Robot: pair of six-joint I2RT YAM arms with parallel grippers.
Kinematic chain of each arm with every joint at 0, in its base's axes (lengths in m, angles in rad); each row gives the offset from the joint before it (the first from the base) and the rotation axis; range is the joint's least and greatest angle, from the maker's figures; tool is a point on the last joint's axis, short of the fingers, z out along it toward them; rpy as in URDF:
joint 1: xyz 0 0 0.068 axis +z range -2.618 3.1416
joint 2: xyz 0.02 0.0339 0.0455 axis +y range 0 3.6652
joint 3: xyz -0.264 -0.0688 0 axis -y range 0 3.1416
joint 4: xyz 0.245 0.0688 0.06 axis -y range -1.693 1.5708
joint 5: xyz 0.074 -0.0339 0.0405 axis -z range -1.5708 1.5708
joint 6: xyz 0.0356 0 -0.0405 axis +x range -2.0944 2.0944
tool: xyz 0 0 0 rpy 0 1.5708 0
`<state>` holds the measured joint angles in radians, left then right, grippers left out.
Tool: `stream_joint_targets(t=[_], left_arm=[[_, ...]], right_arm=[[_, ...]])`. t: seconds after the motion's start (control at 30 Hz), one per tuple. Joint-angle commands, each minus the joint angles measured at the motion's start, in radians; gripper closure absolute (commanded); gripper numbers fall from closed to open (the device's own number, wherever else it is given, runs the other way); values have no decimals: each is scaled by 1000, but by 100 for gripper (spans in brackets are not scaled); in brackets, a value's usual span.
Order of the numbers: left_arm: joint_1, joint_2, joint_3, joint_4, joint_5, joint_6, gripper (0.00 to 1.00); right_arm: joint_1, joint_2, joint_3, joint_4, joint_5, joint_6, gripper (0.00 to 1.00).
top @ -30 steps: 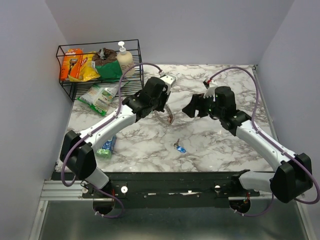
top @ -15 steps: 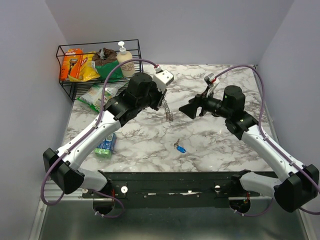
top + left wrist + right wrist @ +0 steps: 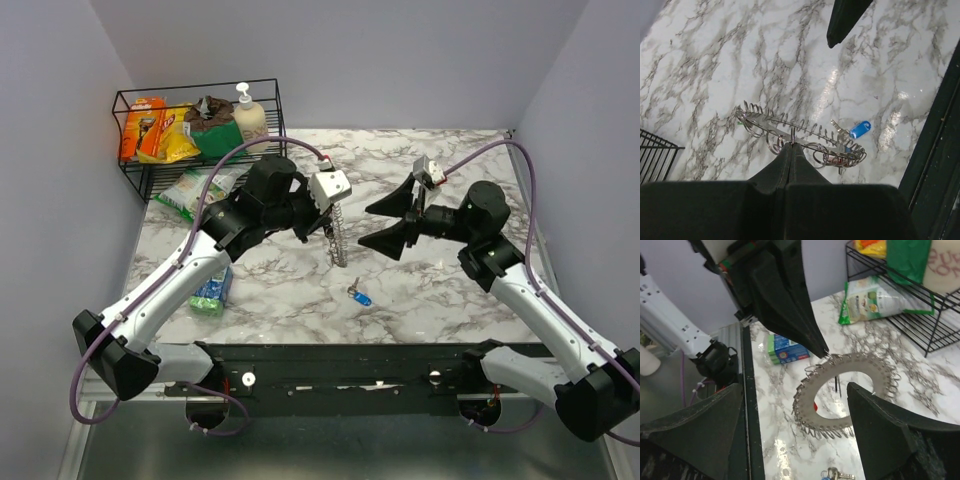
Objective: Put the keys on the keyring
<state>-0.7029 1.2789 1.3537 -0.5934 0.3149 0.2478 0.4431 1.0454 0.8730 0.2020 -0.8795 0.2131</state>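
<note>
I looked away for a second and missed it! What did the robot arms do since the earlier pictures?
The left gripper, shut on the keyring, raised it, so it now hangs on edge above the table. The right gripper spread its jaws wide, facing the ring. The blue-headed key on the table and the wire basket stayed put.
</note>
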Motion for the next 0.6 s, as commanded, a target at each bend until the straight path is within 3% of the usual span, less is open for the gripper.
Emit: stream_joint_targets(t=[0.0,0.3,0.57], left_arm=[[-6,-58,6,-2,212,79,100],[-6,-33,-15,-46,372,125,100],[-6,5,21,-85,441,131,100]], right_arm=[[-3,5,-19,143,-136,22,7],[2,67,1,172,-176,55,15],[42,130,18,183,-202,66,29]])
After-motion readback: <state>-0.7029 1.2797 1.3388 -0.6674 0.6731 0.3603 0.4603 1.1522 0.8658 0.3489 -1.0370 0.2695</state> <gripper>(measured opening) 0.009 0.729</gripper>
